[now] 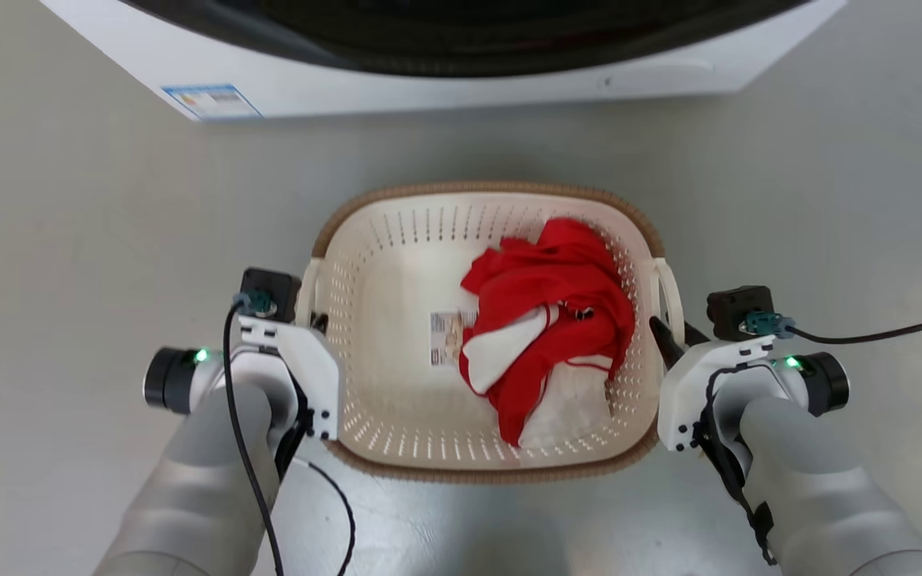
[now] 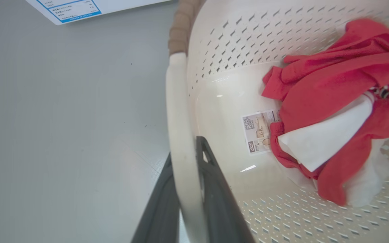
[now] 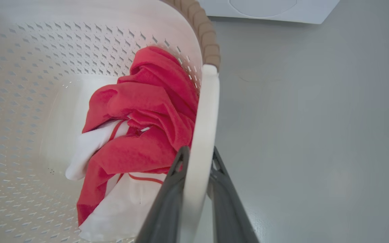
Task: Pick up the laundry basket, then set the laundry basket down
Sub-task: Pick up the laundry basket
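Left tool [image 2: 184, 152]: clenched on the left handle [image 2: 177, 111] of the laundry basket [image 1: 493, 192]; one dark finger lies outside the white bar and one inside, both pressed against it.

Right tool [image 3: 198, 152]: likewise clenched, on the right handle [image 3: 204, 118]; its fingers straddle the bar the same way, and from the head view we see their tips at the basket's right wall.

We note the basket sits between the two pale forearms, long sides running left to right; the brown woven rim [image 3: 208, 40] meets each handle just beyond the fingers.

Contents: a crumpled red garment [image 1: 557, 296] in the right half, lying over a white cloth [image 1: 565, 408]; a small label [image 1: 446, 338] lies on the basket's bottom, touching the garment's left edge.

Surroundings: grey floor [image 1: 69, 240] on all sides; white washing machine [image 1: 429, 88] beyond the far rim, apart from the basket.

We cannot tell whether the basket's base touches the floor.
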You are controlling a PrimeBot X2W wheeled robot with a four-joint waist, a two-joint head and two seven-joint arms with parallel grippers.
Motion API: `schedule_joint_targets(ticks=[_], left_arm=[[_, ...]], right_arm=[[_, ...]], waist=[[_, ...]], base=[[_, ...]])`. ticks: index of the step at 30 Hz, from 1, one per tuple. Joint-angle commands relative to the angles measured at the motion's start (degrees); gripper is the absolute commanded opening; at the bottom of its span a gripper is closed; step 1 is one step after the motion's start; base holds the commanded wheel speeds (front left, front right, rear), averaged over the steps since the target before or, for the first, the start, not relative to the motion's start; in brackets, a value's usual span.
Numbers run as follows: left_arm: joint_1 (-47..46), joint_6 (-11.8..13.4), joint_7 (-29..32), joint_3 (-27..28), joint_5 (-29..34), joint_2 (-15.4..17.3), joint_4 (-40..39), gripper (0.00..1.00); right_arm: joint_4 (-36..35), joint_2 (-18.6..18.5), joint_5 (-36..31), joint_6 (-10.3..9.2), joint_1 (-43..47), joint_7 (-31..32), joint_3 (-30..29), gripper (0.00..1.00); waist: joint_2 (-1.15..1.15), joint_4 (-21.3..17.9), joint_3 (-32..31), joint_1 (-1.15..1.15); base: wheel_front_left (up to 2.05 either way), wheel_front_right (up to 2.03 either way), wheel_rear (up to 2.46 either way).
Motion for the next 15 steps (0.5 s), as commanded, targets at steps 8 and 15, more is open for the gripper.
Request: schedule_joint_targets(ticks=[8,15], left_arm=[[4.9,-1.0,0.9,-0.2,-2.3,1.0,-0.4,0.0],[8.7,-1.2,3.0,-1.5,-4.3,1.0,-0.4,0.0]], right_arm=[[0.3,0.6,2.0,0.28,2.8,2.8,3.6,0.0],[0.0,0.6,4.9,0.28,5.5,6.2,6.1,0.0]], waist=[[0.0,1.8,-7.8,0.0],[0.0,1.9,-13.4,0.0]], base=[[0.0,0.0,0.0],[0.0,0.0,0.0]])
